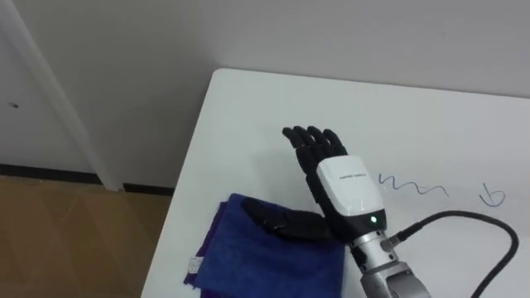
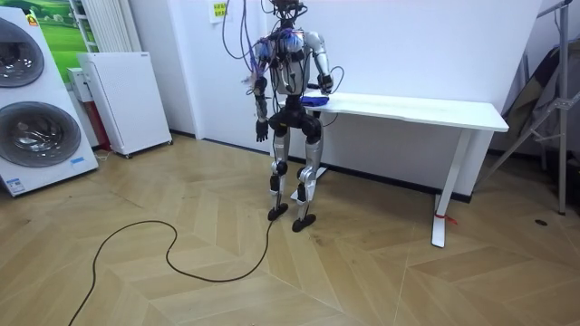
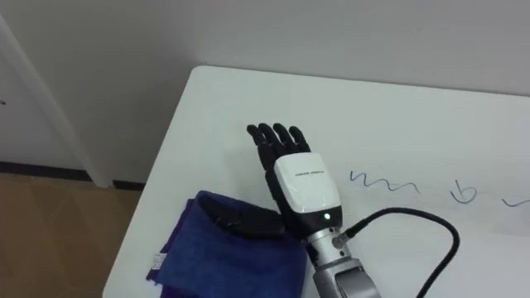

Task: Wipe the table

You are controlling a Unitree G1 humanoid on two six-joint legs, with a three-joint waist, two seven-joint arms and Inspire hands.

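A blue folded cloth (image 1: 248,257) lies at the near left corner of the white table (image 1: 248,116). My right hand (image 1: 348,186) comes in from the lower right and hovers low over the tabletop, open, with its fingers straight and pointing away. Its thumb hovers over the cloth's upper right part. Blue pen scribbles (image 1: 411,187) mark the table right of the hand, with another mark (image 1: 493,197) further right. In the room view I stand at the table's (image 2: 408,109) left end, and my left hand (image 2: 261,132) hangs down at my side.
The table's left edge (image 1: 186,190) drops to the wooden floor, and a white wall runs behind it. In the room view a washing machine (image 2: 32,100) and a white cabinet (image 2: 122,100) stand far to the left, and a metal stand (image 2: 544,91) is past the table's right end.
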